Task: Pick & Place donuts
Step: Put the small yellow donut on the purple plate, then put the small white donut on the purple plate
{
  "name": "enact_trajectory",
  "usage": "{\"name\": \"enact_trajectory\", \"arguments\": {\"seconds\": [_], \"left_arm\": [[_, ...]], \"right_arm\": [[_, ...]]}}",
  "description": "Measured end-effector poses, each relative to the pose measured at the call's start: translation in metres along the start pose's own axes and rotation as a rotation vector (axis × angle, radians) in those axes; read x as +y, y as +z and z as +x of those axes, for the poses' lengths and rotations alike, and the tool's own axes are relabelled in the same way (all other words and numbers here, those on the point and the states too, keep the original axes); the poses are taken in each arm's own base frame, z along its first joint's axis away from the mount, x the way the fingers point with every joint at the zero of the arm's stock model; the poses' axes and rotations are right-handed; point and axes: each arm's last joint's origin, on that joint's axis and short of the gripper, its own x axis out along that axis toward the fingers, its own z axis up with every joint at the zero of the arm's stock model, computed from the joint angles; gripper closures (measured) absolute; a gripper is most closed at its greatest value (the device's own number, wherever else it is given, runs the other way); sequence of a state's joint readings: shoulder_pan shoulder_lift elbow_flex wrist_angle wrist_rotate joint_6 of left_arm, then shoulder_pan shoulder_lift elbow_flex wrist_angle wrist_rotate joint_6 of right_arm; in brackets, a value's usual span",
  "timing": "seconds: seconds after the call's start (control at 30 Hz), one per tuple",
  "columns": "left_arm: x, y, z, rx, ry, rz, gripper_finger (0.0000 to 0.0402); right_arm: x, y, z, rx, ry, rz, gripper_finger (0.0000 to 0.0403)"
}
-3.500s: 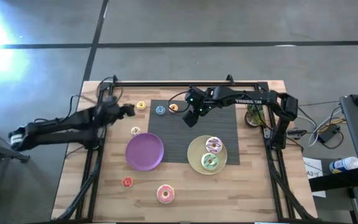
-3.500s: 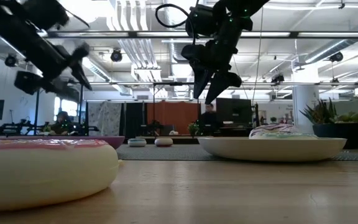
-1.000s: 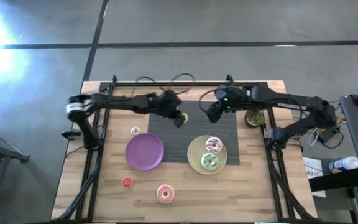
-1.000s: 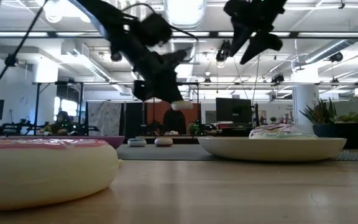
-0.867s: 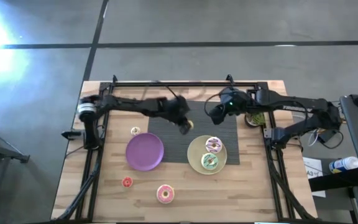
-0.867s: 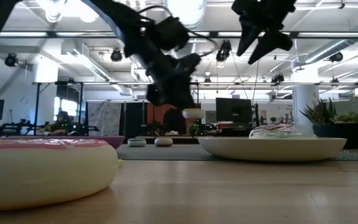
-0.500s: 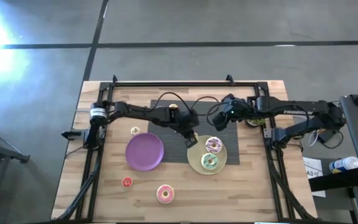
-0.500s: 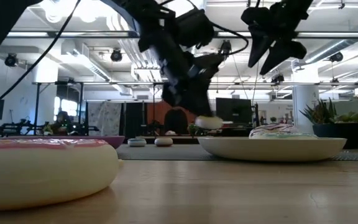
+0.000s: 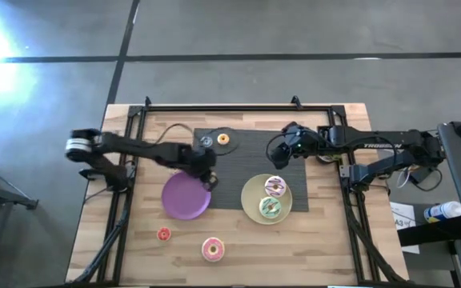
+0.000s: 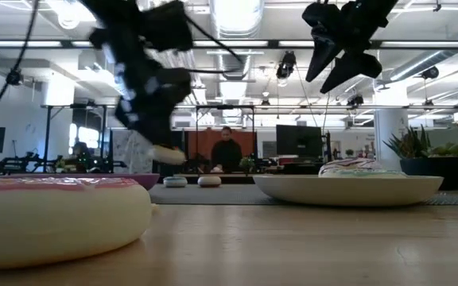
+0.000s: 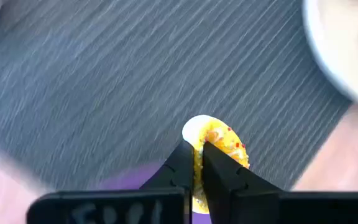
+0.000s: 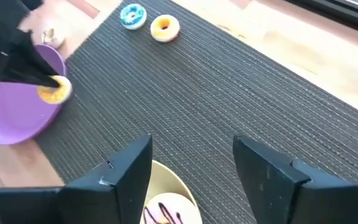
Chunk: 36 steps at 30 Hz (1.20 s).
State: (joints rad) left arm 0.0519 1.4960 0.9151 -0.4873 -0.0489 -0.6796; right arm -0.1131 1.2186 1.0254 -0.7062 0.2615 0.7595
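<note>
A small yellow donut (image 11: 215, 144) is pinched between the fingers of the left gripper (image 11: 194, 163), held in the air over the purple plate's (image 9: 184, 197) right edge where it meets the dark mat (image 9: 238, 172). The blue (image 12: 132, 15) and orange (image 12: 165, 27) donuts sit at the mat's far edge. The right gripper (image 12: 191, 163) hovers half open above the mat's far right, near the pale-yellow plate (image 9: 250, 200).

High view overhead; low view table-level; both share pale-yellow plate (image 9: 250, 196)
</note>
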Motion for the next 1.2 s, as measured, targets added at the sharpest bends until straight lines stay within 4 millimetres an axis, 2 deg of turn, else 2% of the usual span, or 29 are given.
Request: {"name": "enact_trajectory", "arguments": {"seconds": [0.1,0.27,0.5,0.7,0.87,1.03,1.2], "left_arm": [[0.012,-0.030,-0.010,-0.007,0.022,-0.062,0.0401],[0.026,-0.059,-0.027,-0.068,0.016,-0.148,0.0401],[0.050,-0.086,-0.018,-0.028,0.068,-0.232,0.0394],[0.052,-0.090,-0.018,-0.020,0.070,-0.283,0.0316],[0.047,-0.083,-0.032,-0.008,0.060,-0.245,0.0253],[0.045,-0.079,-0.049,0.008,0.141,-0.180,0.0242],[0.061,-0.079,-0.057,-0.061,0.366,-0.193,0.0241]], "right_arm": [[0.001,0.001,0.000,-0.016,0.016,0.002,0.0188],[0.004,0.004,0.002,-0.035,0.038,0.010,0.0188],[0.013,0.001,0.016,0.025,0.100,-0.007,0.0188],[0.024,-0.008,0.034,0.076,0.095,-0.025,0.0188],[0.034,-0.011,0.043,0.108,0.103,-0.055,0.0188],[0.046,-0.006,0.047,0.110,0.127,-0.131,0.0188],[0.054,-0.001,0.055,0.118,0.126,-0.158,0.0188]]}}
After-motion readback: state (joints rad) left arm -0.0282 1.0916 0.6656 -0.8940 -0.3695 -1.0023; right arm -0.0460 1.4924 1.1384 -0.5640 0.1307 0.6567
